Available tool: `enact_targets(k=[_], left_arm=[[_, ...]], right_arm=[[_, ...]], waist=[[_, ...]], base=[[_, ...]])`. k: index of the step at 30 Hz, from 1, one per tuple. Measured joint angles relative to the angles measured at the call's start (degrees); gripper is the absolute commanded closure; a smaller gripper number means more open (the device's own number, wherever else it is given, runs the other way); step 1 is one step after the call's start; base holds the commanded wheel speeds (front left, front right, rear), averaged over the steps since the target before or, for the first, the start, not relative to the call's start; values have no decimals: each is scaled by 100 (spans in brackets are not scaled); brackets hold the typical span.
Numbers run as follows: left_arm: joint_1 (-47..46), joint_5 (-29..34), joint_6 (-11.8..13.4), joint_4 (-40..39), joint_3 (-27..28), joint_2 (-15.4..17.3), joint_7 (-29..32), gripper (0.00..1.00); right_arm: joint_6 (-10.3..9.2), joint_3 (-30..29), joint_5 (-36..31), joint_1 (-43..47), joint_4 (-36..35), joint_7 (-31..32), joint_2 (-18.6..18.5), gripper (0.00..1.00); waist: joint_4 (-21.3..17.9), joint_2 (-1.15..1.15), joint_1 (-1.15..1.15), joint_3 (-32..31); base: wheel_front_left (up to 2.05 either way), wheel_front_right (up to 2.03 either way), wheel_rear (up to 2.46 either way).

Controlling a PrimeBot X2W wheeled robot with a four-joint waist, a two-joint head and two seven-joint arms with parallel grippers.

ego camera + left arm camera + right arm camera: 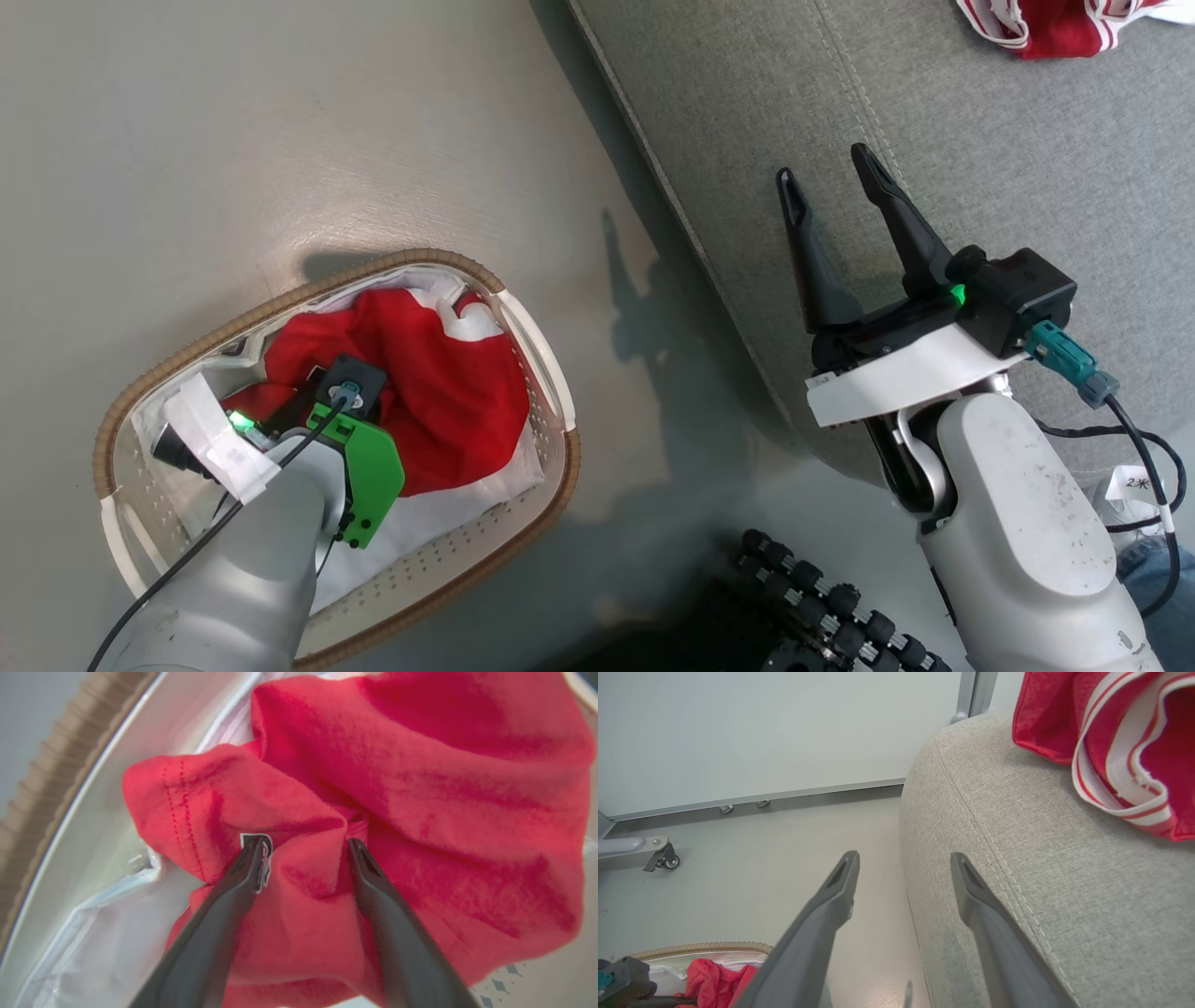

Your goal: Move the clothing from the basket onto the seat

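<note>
**Clothing (448, 373): one piece in the basket (280, 303), one on the seat (1074, 168)**

A crumpled red garment (420, 788) lies in the basket on the floor (280, 140), over the white liner (467, 495). The left end effector (306, 847) reaches into it, fingers apart, tips pressing into a fold. The striped garment (1055, 28) lies on the seat. The right end effector (826, 168) hovers spread wide over the seat's edge.

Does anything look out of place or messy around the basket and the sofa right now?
Nothing looks spilled or damaged. One red garment lies crumpled in the basket and the striped garment lies bunched on the seat, both just untidy.
</note>
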Motion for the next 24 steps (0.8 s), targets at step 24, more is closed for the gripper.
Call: enact_targets(k=[24], left_arm=[[695,-508,-316,-361,-132,-425,-864,100]], right_arm=[[0,-267,-680,372,444,0,7,0]], waist=[[373,0,-1,-1097]], base=[[0,0,0]])
